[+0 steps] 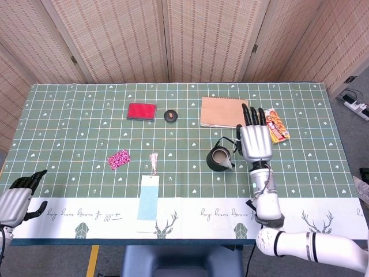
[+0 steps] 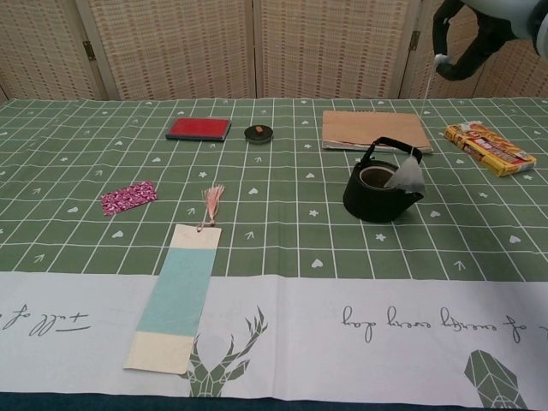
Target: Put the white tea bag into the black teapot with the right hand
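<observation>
Far left of your right hand: left hand (image 1: 16,200) idle, fingers apart, empty.
Below your right hand (image 1: 255,141): white tea bag (image 2: 406,175) hangs by its string, pinched, at the black teapot (image 2: 377,194) rim.
Left to do: lower it inside, then release.

Right robot hand (image 1: 255,142): silver-grey ribbed metal back, black fingers (image 1: 252,115), black thumb at the side. Silver cylindrical wrist (image 1: 263,187) below it with a small green light, a thin black cable running alongside, black band at the base. Glossy white forearm (image 1: 311,249) with a black ring joint. Left robot hand (image 1: 16,196): same silver back, black fingers and thumb. In chest view only dark fingers and a pale grey shell (image 2: 514,12) show, top right.
</observation>
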Controlling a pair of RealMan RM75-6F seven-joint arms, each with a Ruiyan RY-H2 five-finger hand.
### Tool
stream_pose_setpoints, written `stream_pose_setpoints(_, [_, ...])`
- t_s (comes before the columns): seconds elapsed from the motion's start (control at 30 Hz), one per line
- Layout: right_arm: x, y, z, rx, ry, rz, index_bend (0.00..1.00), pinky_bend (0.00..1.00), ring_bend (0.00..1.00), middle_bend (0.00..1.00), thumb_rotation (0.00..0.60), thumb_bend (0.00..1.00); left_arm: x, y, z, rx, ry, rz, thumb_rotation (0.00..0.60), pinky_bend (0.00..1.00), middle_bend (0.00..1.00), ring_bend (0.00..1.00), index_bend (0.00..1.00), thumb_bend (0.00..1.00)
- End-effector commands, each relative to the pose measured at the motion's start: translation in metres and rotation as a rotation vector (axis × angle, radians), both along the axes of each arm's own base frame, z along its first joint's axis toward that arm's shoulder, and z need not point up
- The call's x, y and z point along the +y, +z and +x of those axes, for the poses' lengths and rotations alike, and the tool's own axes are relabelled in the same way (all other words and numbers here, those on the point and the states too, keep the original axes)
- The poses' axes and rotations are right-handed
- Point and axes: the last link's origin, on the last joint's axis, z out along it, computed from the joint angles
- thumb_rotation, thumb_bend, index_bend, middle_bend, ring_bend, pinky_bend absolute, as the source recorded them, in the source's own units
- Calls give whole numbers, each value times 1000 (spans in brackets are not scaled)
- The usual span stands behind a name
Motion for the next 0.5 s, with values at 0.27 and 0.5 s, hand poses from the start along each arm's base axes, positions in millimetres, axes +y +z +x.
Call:
stream_pose_setpoints(0.27, [-12, -13, 16, -11, 12, 9, 644, 0, 0, 65, 600, 423, -2, 0, 1, -7, -6, -3, 600, 143, 88, 150, 0, 376])
stream_pose_setpoints(0.5, [-12, -18, 23, 6, 11, 14, 644, 0, 0, 66, 600, 423, -4, 2, 1, -15, -8, 1, 600, 144, 87, 150, 0, 376])
